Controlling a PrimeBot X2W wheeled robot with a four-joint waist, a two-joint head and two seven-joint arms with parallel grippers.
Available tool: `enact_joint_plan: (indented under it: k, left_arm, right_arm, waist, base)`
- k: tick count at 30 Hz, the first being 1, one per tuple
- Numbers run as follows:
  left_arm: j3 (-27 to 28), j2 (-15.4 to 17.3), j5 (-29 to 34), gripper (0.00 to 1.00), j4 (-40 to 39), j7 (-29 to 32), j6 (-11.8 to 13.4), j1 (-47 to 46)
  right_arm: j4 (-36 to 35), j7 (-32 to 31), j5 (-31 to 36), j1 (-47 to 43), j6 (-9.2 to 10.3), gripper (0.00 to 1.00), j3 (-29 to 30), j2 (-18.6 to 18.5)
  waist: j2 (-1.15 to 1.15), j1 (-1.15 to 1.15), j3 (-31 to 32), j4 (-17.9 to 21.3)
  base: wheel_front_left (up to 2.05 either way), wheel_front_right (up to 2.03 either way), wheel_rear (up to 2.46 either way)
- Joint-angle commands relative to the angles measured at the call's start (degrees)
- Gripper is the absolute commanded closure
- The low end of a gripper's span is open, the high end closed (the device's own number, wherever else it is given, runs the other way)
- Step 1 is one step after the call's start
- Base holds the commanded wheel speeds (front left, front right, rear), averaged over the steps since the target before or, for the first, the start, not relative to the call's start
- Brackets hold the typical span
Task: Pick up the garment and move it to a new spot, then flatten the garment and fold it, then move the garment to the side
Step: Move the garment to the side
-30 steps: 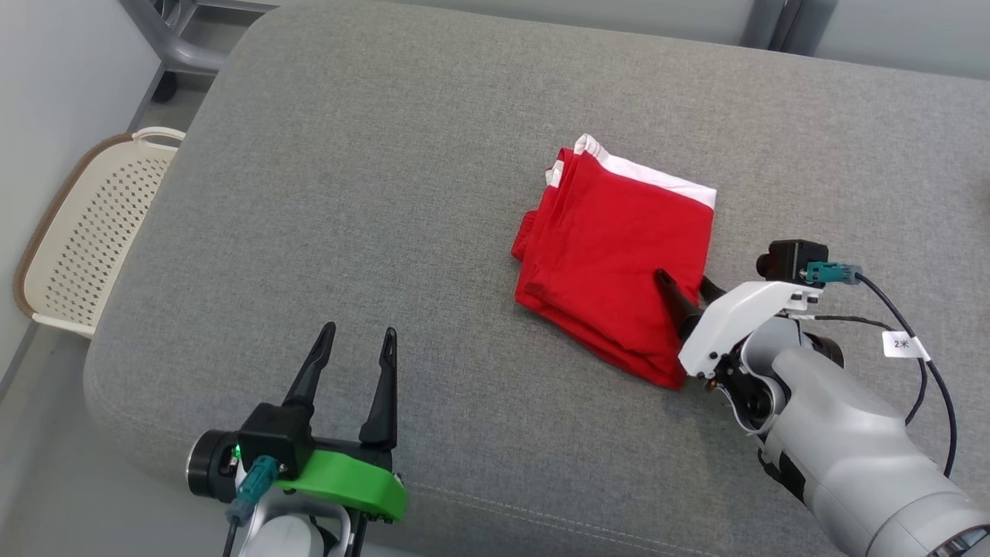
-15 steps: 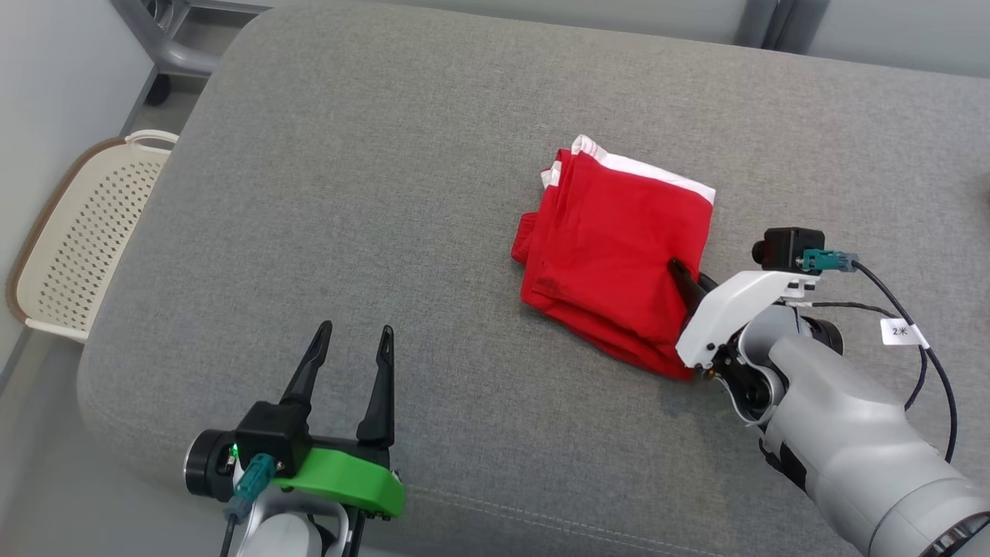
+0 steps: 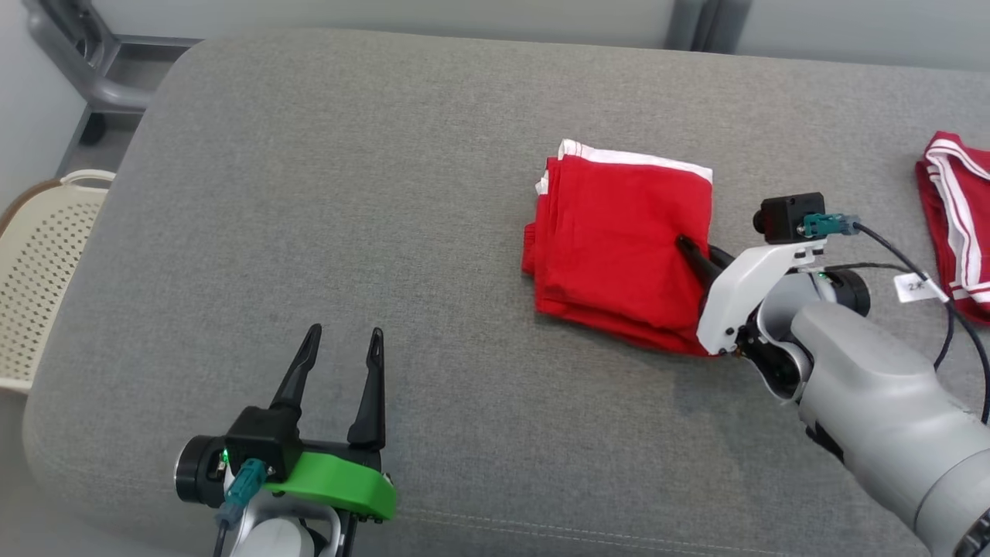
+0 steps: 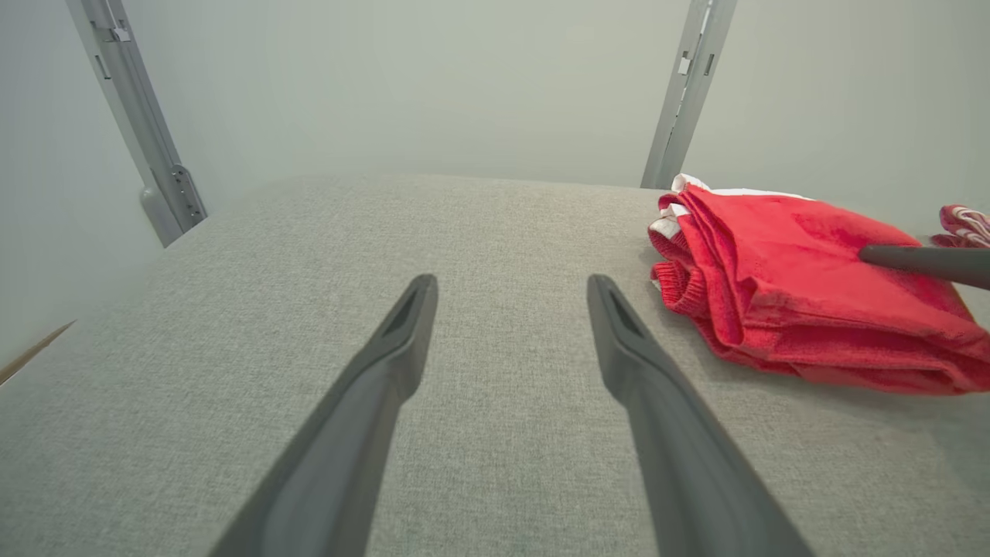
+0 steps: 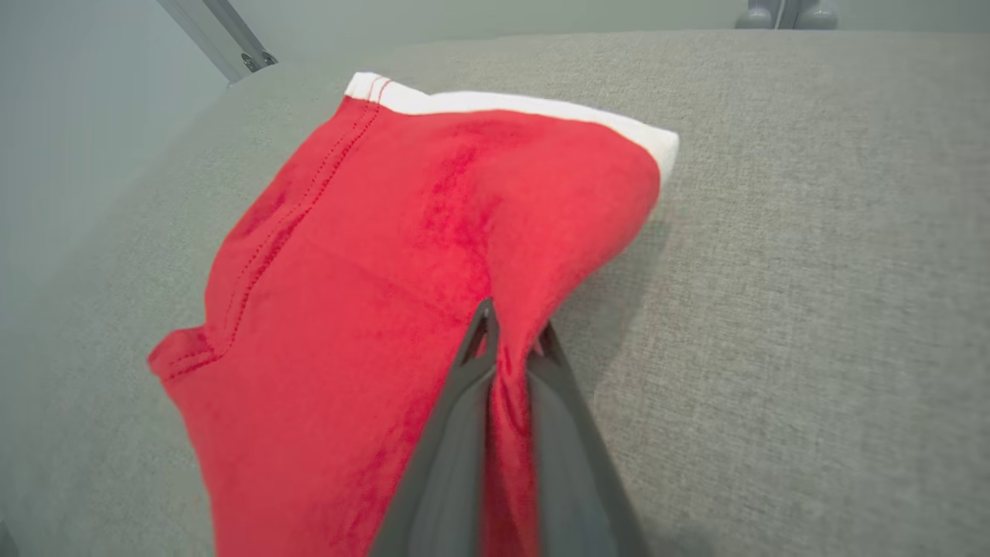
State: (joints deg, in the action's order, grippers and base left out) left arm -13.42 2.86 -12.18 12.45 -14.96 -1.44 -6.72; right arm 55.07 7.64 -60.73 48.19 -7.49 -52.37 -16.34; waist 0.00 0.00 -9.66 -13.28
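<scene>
You can see in the head view that the folded red garment [image 3: 623, 247], with a white band along its far edge, lies right of the middle of the grey padded worktop [image 3: 348, 170]. Your right hand [image 3: 696, 247] is at the garment's near right edge, one dark finger lying on top of the cloth and the other tucked beneath it. The right wrist view gives you what that angle cannot: the right hand [image 5: 514, 319] is pinched narrow on a ridge of red fabric, which stands up between the two fingers, and the cloth rises toward the grip. Your left hand [image 3: 345, 331] sits at the lower left, well apart from the garment, fingers spread wide and holding nothing. In the left wrist view you see bare grey fabric between those fingers, and the garment's stacked layers side-on at the right. The head view adds a second red garment [image 3: 955, 224] with white stripes at the worktop's right edge, and a cream perforated basket [image 3: 39, 255] beyond its left end.
</scene>
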Motion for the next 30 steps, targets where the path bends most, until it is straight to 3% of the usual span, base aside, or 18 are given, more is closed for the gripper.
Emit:
enact_joint_plan:
  k: [1,16,30]
  left_arm:
    - [0.34,0.09,0.5,0.0,-0.29,-0.23,0.02,0.25]
    - [3.83,1.14,3.48,0.0,-2.11,-0.23,-1.64,-1.35]
    - [5.26,2.12,4.85,0.0,-2.97,-0.23,-2.66,-1.95]
  right_arm:
    - [-0.65,-0.38,0.43,1.14,0.01,1.0,-0.67,-1.16]
    - [-8.14,-7.69,1.46,9.6,0.01,1.0,-9.68,-13.32]
    - [-14.34,-13.85,-1.3,17.52,0.01,1.0,-14.54,-24.45]
  waist:
    - [0.0,0.0,-0.13,2.06]
    - [0.0,0.0,-3.46,10.68]
    - [0.0,0.0,-5.44,13.52]
  base:
    - [0.0,0.0,0.0]
    - [0.0,0.0,0.0]
    - [0.0,0.0,0.0]
